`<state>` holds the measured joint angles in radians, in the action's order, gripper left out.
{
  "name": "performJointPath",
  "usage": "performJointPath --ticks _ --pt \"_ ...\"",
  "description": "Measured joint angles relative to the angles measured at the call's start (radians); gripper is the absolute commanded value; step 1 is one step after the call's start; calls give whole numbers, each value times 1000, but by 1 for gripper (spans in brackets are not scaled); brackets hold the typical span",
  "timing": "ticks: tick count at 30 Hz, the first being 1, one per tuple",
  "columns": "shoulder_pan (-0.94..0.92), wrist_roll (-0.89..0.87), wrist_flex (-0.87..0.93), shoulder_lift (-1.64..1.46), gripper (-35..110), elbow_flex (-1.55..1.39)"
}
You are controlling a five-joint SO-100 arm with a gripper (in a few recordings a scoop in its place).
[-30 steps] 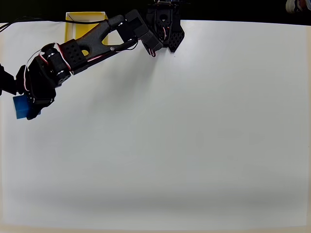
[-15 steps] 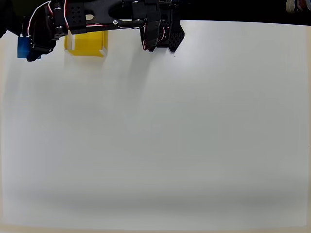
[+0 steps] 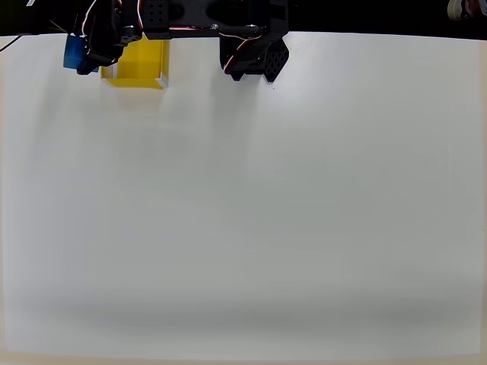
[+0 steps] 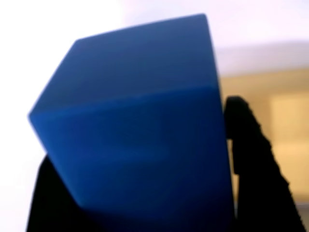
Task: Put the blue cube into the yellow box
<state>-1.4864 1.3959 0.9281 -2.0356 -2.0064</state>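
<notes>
Jaws clamped on blue cube (image 4: 130, 130), dark fingers (image 4: 251, 159) pressed to opposite flat faces; cube tilted in grip, one edge up, seen close in wrist view. Judged light, rigid, matte, not slippery; parallel flat faces best place to pinch, as held now. In overhead view, cube (image 3: 74, 52) held up at top left, just left of yellow box (image 3: 137, 68), not yet over opening. Box at far edge of white surface (image 3: 266, 213). Judged: short sideways shift right before release.
</notes>
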Motion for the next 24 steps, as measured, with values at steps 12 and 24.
performJointPath --ticks 12,24 --pt "-51 61 3 -144 13 -232" --pt "-97 117 -60 -265 12 -403"
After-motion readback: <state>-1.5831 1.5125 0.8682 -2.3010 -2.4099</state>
